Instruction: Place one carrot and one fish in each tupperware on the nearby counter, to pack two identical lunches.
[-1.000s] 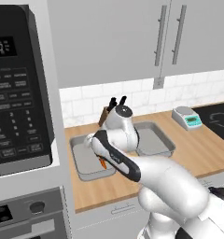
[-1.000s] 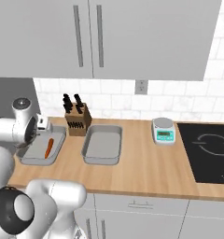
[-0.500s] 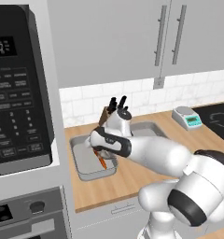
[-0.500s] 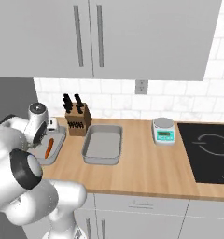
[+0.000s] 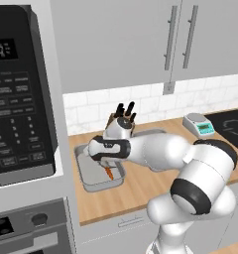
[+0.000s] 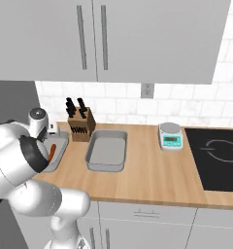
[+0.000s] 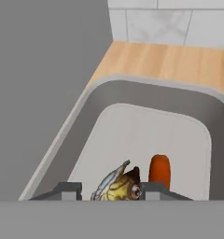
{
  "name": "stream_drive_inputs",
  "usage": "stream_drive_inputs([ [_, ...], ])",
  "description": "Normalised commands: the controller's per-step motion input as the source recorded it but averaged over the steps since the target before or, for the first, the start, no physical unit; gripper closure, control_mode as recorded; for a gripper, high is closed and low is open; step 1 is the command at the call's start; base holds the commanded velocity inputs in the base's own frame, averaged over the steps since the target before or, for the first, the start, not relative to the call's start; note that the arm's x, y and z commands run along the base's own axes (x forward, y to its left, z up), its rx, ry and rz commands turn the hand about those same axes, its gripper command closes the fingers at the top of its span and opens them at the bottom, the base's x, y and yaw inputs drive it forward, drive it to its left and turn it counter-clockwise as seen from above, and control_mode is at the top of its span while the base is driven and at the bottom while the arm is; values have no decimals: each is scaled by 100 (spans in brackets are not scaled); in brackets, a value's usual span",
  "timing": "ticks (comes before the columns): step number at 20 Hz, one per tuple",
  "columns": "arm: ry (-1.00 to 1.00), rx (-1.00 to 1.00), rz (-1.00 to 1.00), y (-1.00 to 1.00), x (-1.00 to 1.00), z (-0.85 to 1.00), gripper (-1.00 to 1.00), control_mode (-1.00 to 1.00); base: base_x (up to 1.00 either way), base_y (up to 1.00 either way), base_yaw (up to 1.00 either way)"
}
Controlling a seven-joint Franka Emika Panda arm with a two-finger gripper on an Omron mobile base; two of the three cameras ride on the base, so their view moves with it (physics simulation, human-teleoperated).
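A yellow-grey fish (image 7: 117,186) sits between my finger tips, so my gripper (image 7: 110,189) is shut on it. It hangs just over the left tupperware (image 7: 146,86), a grey tray at the counter's left end. An orange carrot (image 7: 159,170) lies on that tray's floor beside the fish. From the base, the hand (image 5: 108,149) hovers above the same tupperware (image 5: 84,171) and the carrot (image 5: 109,173). The second tupperware (image 6: 107,165) stands to the right of the knife block with nothing in it. The carrot (image 6: 52,153) shows in the left tupperware (image 6: 60,146).
A wooden knife block (image 6: 81,127) stands at the back between the two trays. A kitchen scale (image 6: 170,136) and the black stovetop (image 6: 220,165) lie further right on the counter (image 6: 152,180). A microwave (image 5: 22,99) and a tall grey wall close off the left side.
The arm has swung left and the hand has come down over the left tupperware, with the fish still in its grip. The carrot has stayed in place.
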Motion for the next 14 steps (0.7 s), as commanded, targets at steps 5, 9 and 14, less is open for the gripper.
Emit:
stream_drive_inputs([
  [5,-4,0,-5,0,-6,0,100,-100,0,0,0],
  [9,-4,-1,-6,10,0,0,100,-100,0,0,0],
  [14,-1,-1,-6,19,0,-3,100,-100,0,0,0],
])
